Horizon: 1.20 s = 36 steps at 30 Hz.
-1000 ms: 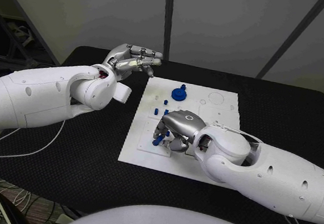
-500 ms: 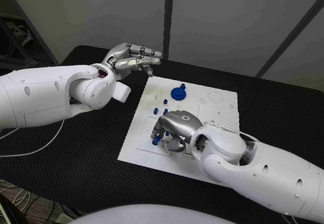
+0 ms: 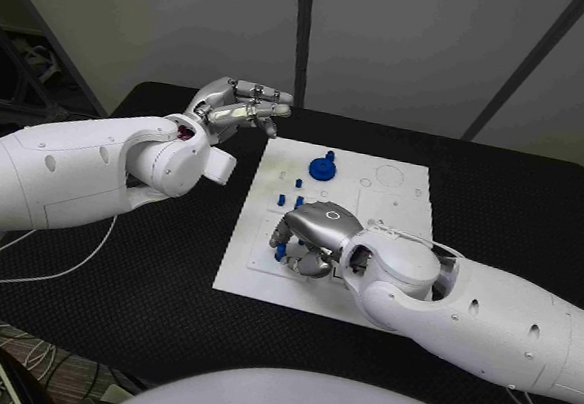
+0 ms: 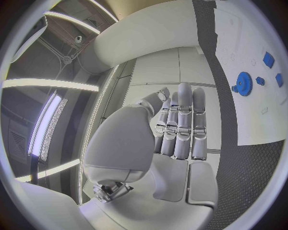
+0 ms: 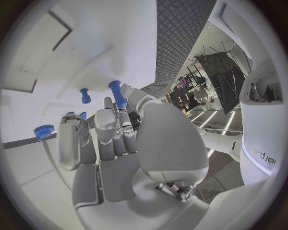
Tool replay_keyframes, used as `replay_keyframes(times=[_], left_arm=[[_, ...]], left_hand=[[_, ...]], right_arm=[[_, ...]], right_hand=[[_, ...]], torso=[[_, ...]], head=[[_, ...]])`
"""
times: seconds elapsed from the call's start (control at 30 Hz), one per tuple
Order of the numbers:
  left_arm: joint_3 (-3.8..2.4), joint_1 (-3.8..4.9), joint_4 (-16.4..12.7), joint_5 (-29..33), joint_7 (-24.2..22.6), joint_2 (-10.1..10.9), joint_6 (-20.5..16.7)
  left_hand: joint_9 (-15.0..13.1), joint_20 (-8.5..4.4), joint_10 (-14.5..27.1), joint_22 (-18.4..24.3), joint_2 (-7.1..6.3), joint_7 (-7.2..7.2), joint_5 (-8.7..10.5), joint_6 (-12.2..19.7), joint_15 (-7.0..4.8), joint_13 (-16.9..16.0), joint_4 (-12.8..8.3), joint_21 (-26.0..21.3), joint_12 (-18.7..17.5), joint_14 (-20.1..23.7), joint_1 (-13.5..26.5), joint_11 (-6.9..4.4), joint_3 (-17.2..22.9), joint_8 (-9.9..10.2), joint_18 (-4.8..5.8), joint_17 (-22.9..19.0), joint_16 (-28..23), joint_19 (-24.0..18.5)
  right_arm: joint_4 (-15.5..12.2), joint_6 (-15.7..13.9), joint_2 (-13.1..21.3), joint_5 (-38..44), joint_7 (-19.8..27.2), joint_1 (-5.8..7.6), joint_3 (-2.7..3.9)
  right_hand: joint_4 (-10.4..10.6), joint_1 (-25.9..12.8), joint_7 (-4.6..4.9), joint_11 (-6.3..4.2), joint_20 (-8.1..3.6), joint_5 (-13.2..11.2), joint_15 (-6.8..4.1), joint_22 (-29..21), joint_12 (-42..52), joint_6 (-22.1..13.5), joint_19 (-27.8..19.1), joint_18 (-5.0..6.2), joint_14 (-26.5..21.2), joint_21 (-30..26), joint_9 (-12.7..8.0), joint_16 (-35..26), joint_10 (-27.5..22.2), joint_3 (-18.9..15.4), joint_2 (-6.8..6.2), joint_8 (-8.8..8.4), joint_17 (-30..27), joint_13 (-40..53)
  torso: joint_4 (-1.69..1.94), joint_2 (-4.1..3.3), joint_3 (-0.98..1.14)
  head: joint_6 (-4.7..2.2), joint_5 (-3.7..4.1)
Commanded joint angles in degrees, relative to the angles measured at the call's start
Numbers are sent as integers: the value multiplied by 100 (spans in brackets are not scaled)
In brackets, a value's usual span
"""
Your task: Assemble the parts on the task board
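No writing on the task board can be read; part of a word on the robot's casing in the right wrist view is cut off. The right hand is held above the board, its fingers curled around a blue peg that stands up between the fingertips; its lower end is hidden by the fingers. A second small blue peg stands just beyond the fingertips, apart from them. The left hand hovers off the board's far corner, fingers straight, close together, holding nothing. A blue gear sits on the board well beyond the right fingers.
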<state>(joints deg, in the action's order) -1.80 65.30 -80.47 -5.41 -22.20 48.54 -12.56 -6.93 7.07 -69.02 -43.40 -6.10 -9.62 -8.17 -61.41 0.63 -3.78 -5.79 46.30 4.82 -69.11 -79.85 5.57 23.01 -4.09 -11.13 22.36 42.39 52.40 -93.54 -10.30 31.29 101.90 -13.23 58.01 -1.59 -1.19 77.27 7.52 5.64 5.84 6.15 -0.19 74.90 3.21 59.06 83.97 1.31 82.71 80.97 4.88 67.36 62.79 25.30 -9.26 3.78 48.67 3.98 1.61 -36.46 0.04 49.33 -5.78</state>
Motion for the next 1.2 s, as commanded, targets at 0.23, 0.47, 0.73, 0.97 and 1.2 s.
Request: replay_keyframes(times=[0.23, 0.47, 0.73, 0.97, 1.2], left_arm=[[-8, 12, -1, 15, 19, 2, 84], [-7, 11, 18, 15, 25, 8, 91], [-1, 9, 36, 16, 29, 38, 86], [6, 6, 47, 16, 36, 42, 102], [15, -8, 72, 16, 50, 28, 163]], left_hand=[[5, 9, 40, 5, 24, -2, 15, 34, 42, -5, -37, -23, -29, -11, 26, 20, 3, 23, 66, -5, -35, -34], [6, 10, 42, 6, 21, -3, 18, 36, 43, -5, -38, -25, -29, -11, 30, 21, -1, 24, 67, -6, -38, -35], [6, 10, 42, 6, 21, -3, 18, 36, 43, -5, -38, -25, -29, -11, 30, 21, -1, 24, 67, -6, -38, -35], [7, 11, 43, 7, 17, -3, 25, 38, 44, -5, -41, -28, -29, -11, 33, 21, -5, 25, 67, -8, -41, -36], [8, 13, 43, 10, 18, -4, 34, 38, 47, -5, -35, -33, -29, -11, 49, 23, -13, 24, 68, -10, -46, -37]], right_arm=[[-126, -439, 85, 22, 130, 7, -3], [-496, -1147, 497, -242, 330, -27, 1], [-1087, -2005, 1690, -1855, 93, -24, 283], [-1265, -1716, 2603, -2627, -749, -18, 477], [-1483, -1305, 2963, -2001, -1378, -29, 510]], right_hand=[[6, -22, -45, 12, 55, -27, 60, 738, 39, -93, 107, 133, 1, -106, -36, -57, -137, -124, -106, -21, -61, 8], [61, 53, -111, 46, 86, -19, 80, 380, 45, -293, -87, 242, -104, -584, -98, -364, -385, -485, -174, -18, -509, 20], [463, -132, 41, -164, -10, -82, -55, 717, 493, 44, 160, 128, 85, -141, -32, -76, 648, -751, -67, 114, -34, 251], [1175, -816, -320, -572, -344, -88, -384, 1365, 1521, 535, 524, -81, 283, 711, 301, 606, 1938, -1038, -102, 345, 944, 1042], [1750, -804, -418, -678, -459, -31, -480, 1510, 4910, 419, 603, -131, 313, 903, 1343, 1025, 1716, -1574, -90, 572, 1548, 4779]], torso=[[-1, -2, 5], [-7, 8, 7], [-67, 50, 2], [-162, 99, 1], [-197, 114, 35]], head=[[-2, -6], [-43, 19], [-196, 322], [-273, 646], [-258, 873]])
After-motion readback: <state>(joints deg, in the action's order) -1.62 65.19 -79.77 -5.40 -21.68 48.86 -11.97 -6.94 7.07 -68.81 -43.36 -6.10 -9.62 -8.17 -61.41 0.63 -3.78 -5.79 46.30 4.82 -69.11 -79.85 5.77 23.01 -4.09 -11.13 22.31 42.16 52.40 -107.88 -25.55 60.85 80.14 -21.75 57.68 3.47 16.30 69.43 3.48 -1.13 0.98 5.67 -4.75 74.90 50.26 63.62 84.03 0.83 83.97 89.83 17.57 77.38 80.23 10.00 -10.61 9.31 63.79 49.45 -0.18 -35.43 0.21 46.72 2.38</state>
